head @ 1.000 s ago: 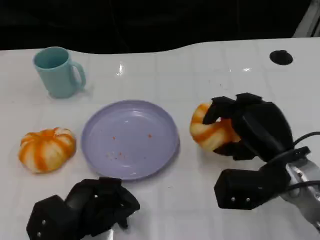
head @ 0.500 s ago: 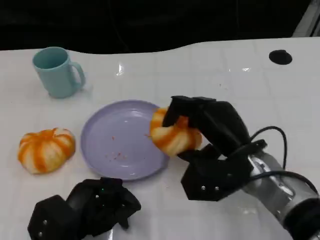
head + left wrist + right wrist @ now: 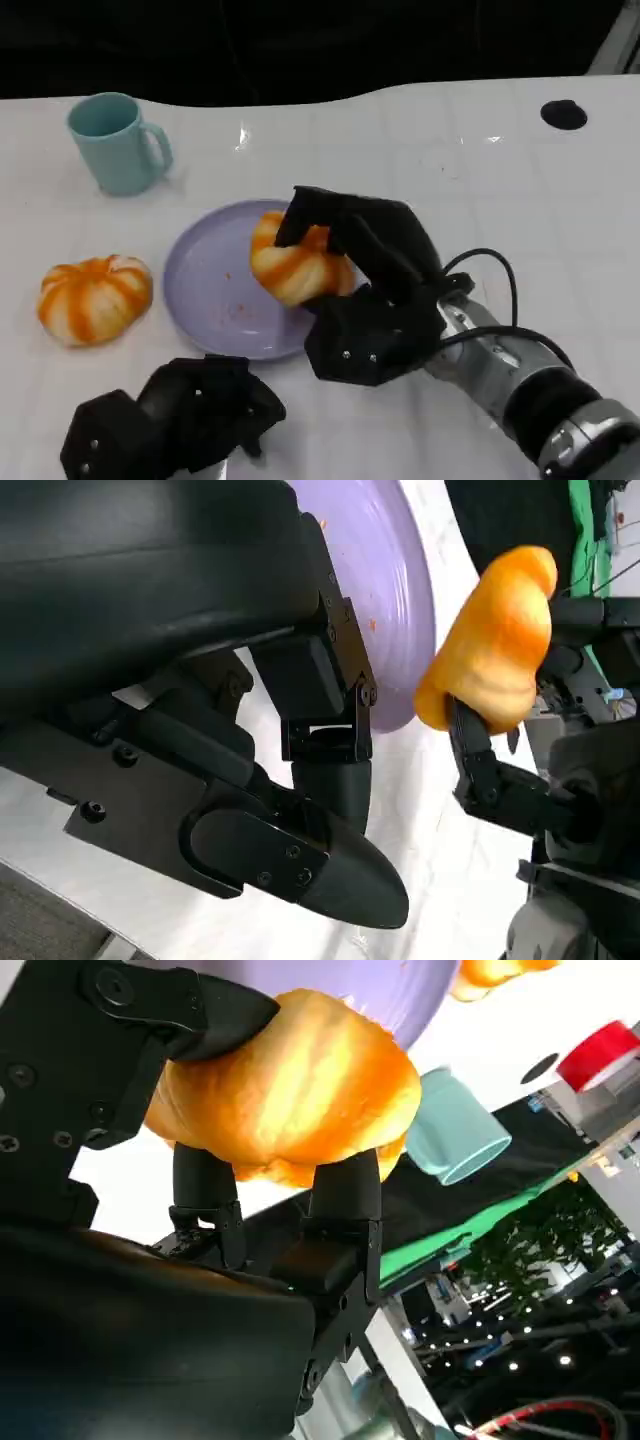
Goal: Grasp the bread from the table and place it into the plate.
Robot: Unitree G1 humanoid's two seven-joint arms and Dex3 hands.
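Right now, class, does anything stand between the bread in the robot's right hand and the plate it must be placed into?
Nothing visible does. The right hand holds the bread over the purple plate, whose surface carries only a few crumbs. The second bread and the mug stand off to the side, apart from the plate.

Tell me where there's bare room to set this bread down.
The round lavender plate's left half, beside the striped bread in the right hand, is bare. The table beyond it is open too. Crowded: near edge, left hand.
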